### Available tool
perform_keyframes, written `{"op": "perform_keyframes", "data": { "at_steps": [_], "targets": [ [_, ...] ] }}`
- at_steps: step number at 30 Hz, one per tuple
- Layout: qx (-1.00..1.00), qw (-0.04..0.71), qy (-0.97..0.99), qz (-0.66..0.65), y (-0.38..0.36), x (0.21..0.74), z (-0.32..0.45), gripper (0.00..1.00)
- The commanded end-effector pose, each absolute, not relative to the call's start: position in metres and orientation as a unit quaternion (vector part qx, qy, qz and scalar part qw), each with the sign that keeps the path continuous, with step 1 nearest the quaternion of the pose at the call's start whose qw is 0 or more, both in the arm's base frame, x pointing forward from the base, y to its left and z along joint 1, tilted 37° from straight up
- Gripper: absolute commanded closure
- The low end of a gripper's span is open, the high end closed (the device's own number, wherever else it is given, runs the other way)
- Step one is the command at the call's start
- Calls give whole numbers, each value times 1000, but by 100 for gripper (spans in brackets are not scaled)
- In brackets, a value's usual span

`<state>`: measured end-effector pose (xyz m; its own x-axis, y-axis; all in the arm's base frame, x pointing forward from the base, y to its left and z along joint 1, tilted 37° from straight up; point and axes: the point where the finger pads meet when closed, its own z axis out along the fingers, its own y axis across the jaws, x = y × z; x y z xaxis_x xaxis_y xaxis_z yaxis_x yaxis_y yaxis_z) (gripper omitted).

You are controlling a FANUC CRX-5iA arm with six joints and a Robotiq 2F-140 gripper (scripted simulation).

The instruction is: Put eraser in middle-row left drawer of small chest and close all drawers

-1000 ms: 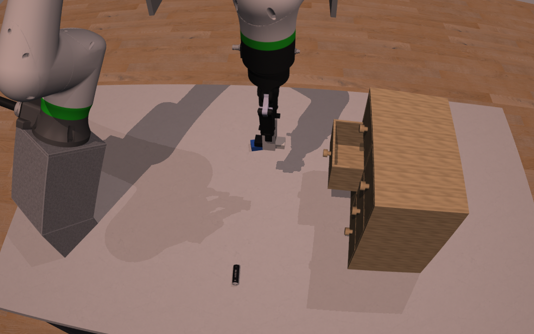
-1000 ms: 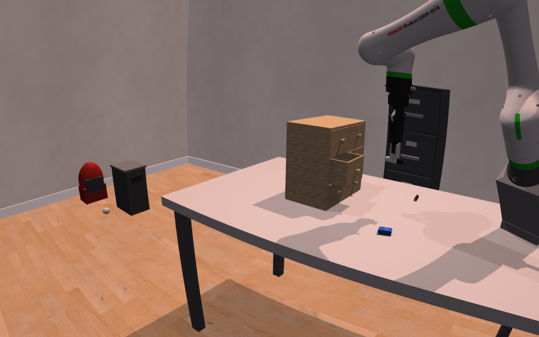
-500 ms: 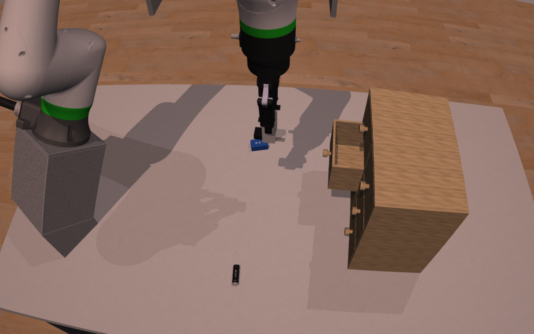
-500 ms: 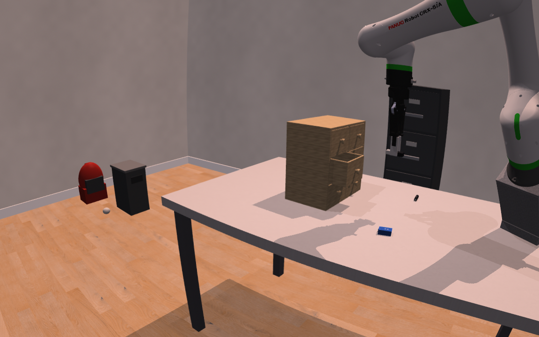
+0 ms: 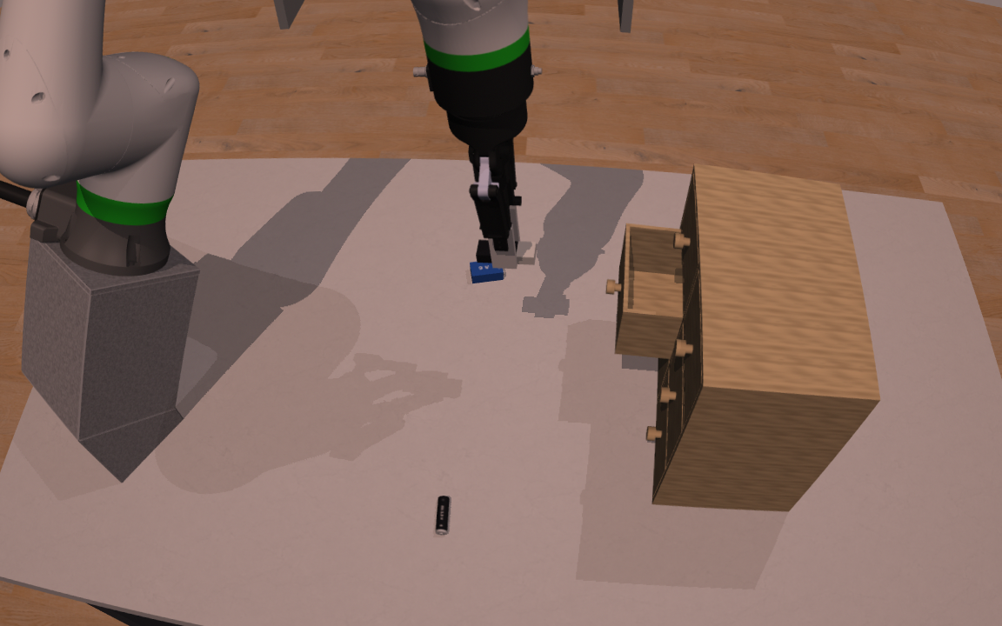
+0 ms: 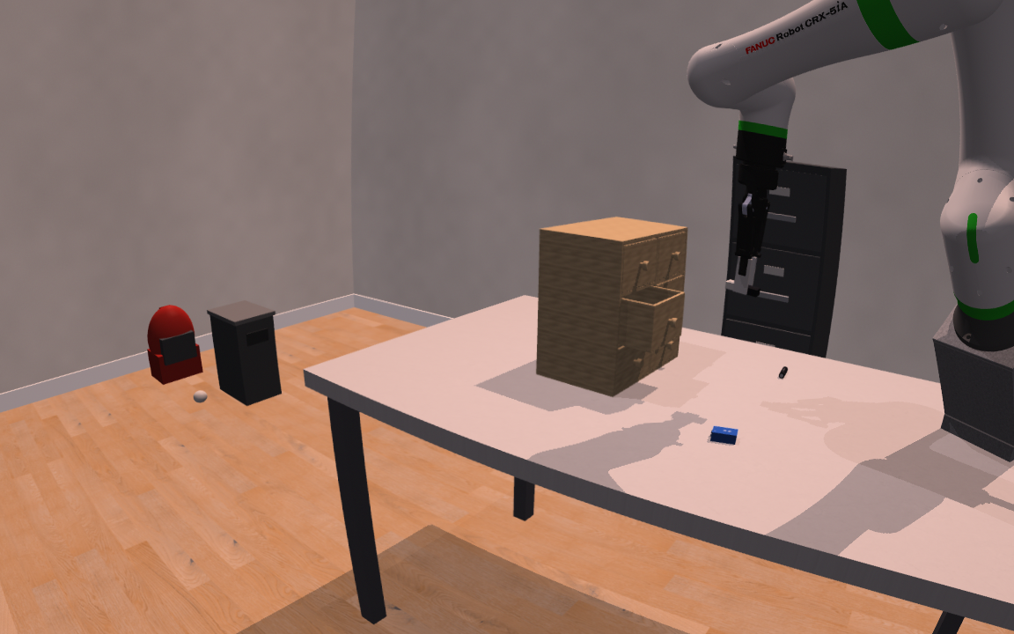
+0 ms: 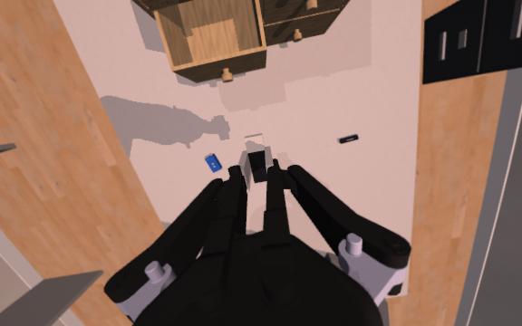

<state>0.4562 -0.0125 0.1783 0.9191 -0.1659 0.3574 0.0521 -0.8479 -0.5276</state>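
My gripper (image 5: 501,255) hangs high above the table, left of the chest's front, and is shut on the eraser (image 7: 256,158), a small white and black block that sticks out below the fingertips. It also shows in the exterior view (image 6: 741,286). The small wooden chest (image 5: 753,335) stands at the right of the table. Its left drawer of the middle row (image 5: 647,296) is pulled out and open, and looks empty inside (image 7: 211,38). The other drawers look pushed in.
A small blue block (image 5: 485,271) lies on the table below and beside the gripper. A black battery (image 5: 442,514) lies near the front edge. The robot's grey base (image 5: 103,342) stands at the left. A black filing cabinet (image 6: 782,260) stands behind the table.
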Motion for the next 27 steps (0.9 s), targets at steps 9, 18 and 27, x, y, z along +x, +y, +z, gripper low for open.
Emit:
{"op": "perform_keyframes", "data": {
  "at_steps": [9,18,27],
  "targets": [
    [-896,266,74,-348,-10,450,173,89],
    [-846,255,106,-456,-7,445,169,89],
    [-807,245,126,-522,-6,442,167,89]
  ]
}}
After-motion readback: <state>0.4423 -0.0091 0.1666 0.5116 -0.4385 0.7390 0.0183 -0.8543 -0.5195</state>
